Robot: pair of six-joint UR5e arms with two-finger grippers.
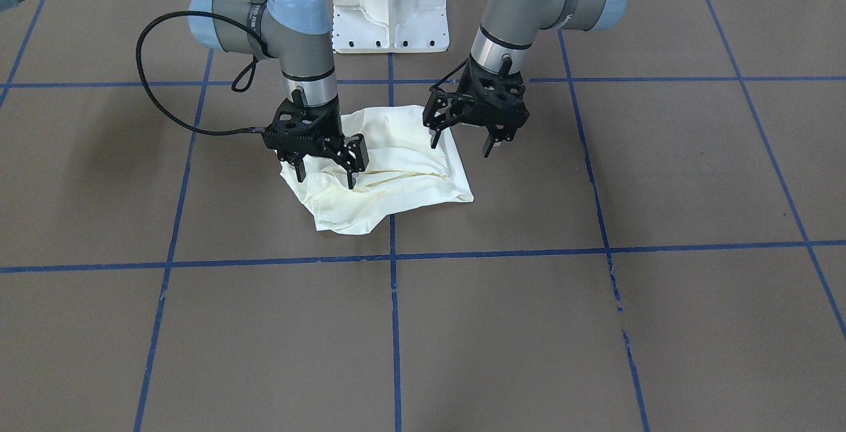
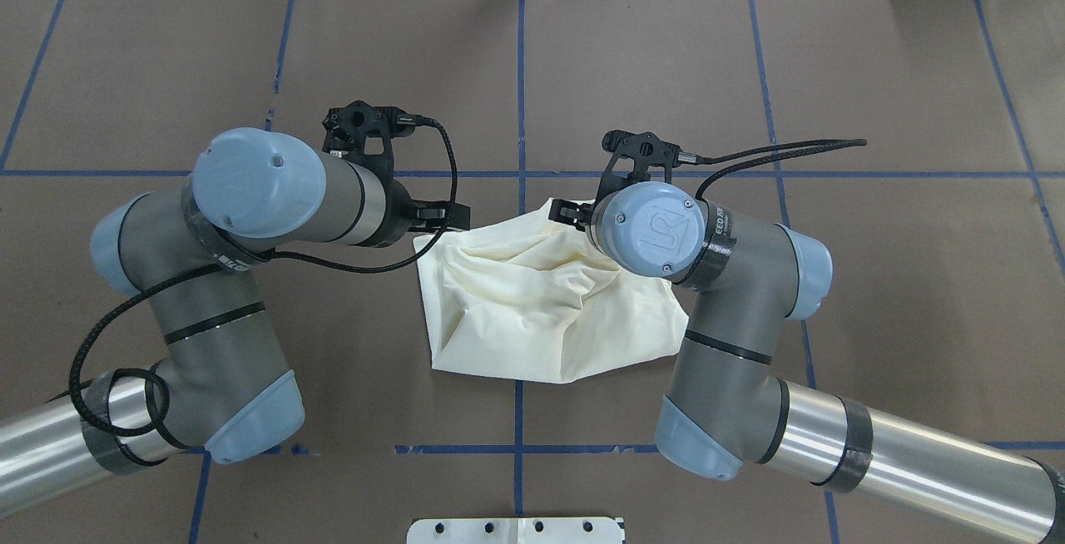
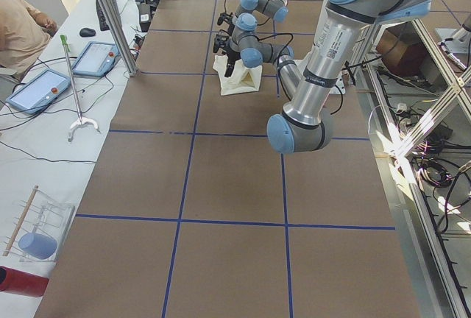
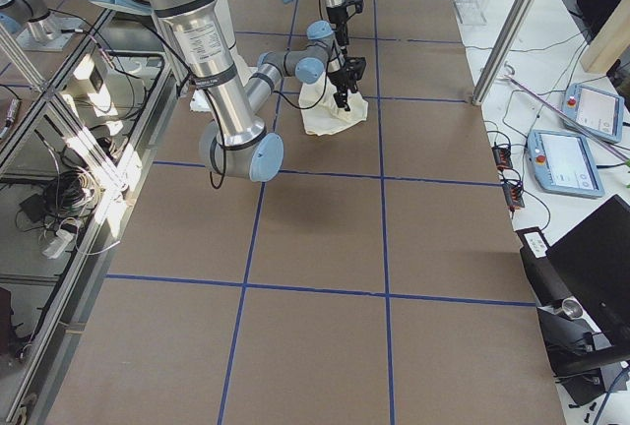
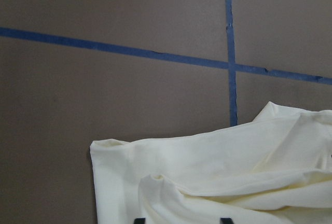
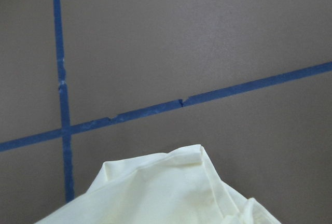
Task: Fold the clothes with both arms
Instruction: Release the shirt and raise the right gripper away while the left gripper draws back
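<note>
Shirt [image 1: 403, 181] reads thin, limp, light, slide-prone; left gripper [image 1: 461, 148] and right gripper [image 1: 326, 180] hang over it, jaws spread, so you'd pinch 2 corner folds through all layers.

A robotics lab: a left arm [image 2: 216, 319] and right arm [image 2: 724, 361] stand over a bench [image 1: 595, 353] papered brown and gridded with blue tape [image 1: 396, 326]. Teach pendants [image 4: 563, 161], cables [image 3: 434, 174] and aluminium framing [image 4: 505, 27] flank it.
</note>
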